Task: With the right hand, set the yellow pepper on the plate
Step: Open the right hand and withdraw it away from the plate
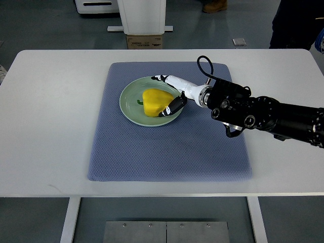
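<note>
A yellow pepper [154, 102] with a green stem lies on the pale green plate [129, 109], which sits on a blue-grey mat [167, 147]. My right hand [167, 96] reaches in from the right over the plate's right side. Its white and black fingers [171, 107] are open around the pepper's right side, one above and one below it. The hand is not closed on the pepper, which rests on the plate. My left arm does not show.
The mat lies in the middle of a white table [45, 126]. Beyond the table's far edge stand a white pedestal with a cardboard box [144, 41] and a person's dark clothing [296, 23] at the top right.
</note>
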